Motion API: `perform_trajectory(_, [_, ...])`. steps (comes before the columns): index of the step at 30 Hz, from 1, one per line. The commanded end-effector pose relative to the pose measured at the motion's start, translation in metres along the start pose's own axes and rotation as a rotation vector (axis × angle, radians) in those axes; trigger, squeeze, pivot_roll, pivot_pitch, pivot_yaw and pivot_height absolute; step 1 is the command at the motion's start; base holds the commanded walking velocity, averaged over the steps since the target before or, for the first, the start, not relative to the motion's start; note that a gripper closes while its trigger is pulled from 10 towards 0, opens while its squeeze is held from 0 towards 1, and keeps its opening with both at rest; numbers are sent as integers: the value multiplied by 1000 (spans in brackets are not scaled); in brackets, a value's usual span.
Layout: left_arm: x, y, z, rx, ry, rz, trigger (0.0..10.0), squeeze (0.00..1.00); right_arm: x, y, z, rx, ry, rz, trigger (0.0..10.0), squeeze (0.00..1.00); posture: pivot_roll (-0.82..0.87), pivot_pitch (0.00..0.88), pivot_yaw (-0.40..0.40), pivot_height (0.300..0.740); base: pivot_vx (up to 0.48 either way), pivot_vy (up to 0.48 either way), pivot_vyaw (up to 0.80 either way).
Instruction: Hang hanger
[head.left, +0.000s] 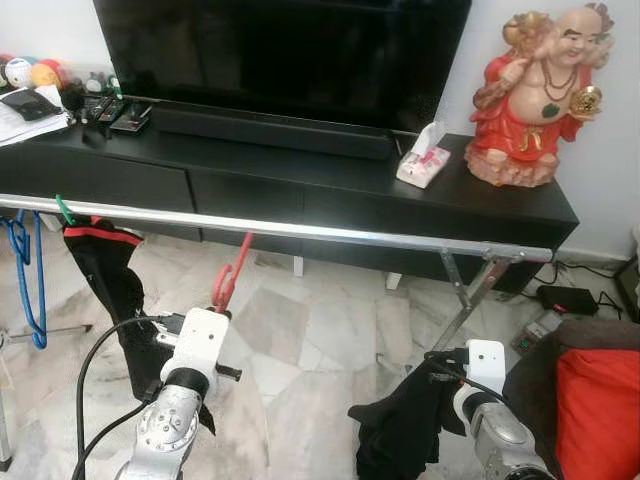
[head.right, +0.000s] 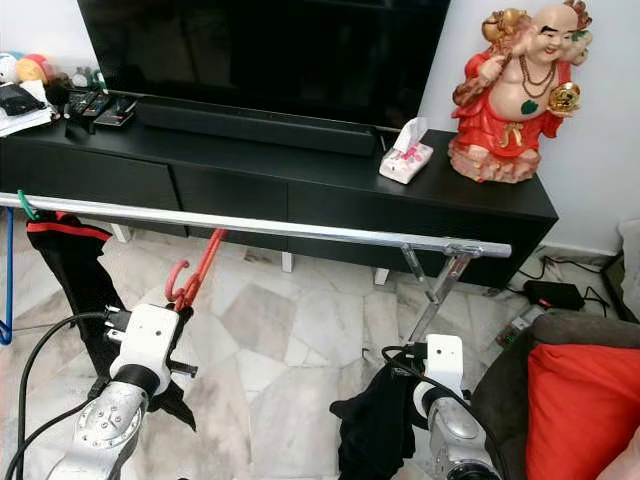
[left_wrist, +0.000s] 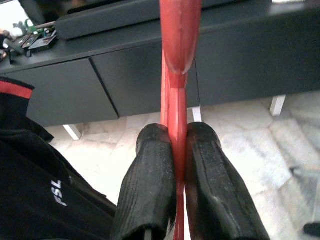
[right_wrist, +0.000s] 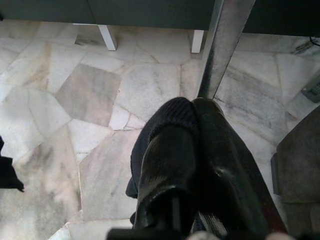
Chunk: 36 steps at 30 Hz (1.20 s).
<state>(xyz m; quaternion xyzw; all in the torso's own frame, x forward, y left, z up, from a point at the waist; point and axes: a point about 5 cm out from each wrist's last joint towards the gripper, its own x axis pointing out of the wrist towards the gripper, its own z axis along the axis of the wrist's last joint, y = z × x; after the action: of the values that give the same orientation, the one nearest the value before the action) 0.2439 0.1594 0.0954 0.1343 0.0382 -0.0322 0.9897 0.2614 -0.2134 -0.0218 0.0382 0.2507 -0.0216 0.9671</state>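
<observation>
Marble floor (head.left: 330, 340) spreads under a silver rail (head.left: 300, 229) that runs left to right in front of a long black bench (head.left: 480, 200). The left claw (left_wrist: 176, 150) is clenched on a red hanger (head.left: 228, 278), its two black fingers (left_wrist: 150, 185) pressed flat against either side of the hanger's thin stem. The hanger rises from the claw toward the rail, with its upper end just below or at the bar; whether it touches the bar cannot be told. A black garment with a red band (head.left: 105, 265) hangs from the rail to the left of the hanger, near the left arm, and a blue hanger (head.left: 28, 280) dangles further left.

The right claw (right_wrist: 192, 107) is low on the right, fingers pressed together on a black garment (head.left: 395, 425) that droops toward the floor. It sits near the slanted metal leg (head.left: 470, 300) of the rail stand.

On the bench stand a large dark television (head.left: 280, 50), a soundbar (head.left: 270, 130) in front of it, a tissue box (head.left: 424, 160) to the right, and a red-robed figurine (head.left: 535, 95) at the far right end. Remote controls (head.left: 115, 112) and small clutter lie at the left end. A red cushion (head.left: 598, 410) sits at the near right.
</observation>
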Motion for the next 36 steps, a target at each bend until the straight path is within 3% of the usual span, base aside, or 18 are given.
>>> perform_trajectory(1, [2, -7, 10, -19, -33, -4, 10000, 0, 0, -5, 6, -23, -30, -9, 10000, 0, 104, 0, -82, 716, 0, 0, 0])
perform_trajectory(8, [9, -26, 20, -66, -64, -22, 10000, 0, 2, -10, 15, -40, -60, -17, 10000, 0, 69, 0, -85, 716, 0, 0, 0])
perform_trajectory(18, [8, -21, 14, -57, -38, -14, 10000, 0, 5, -14, 32, -51, -125, -23, 10000, 0, 52, 0, -76, 716, -140, 0, 0])
perform_trajectory(36, [5, -24, 14, -59, -34, -27, 10000, 0, 6, -7, 39, -63, -166, -1, 10000, 0, 55, 0, -72, 716, -317, 0, 0])
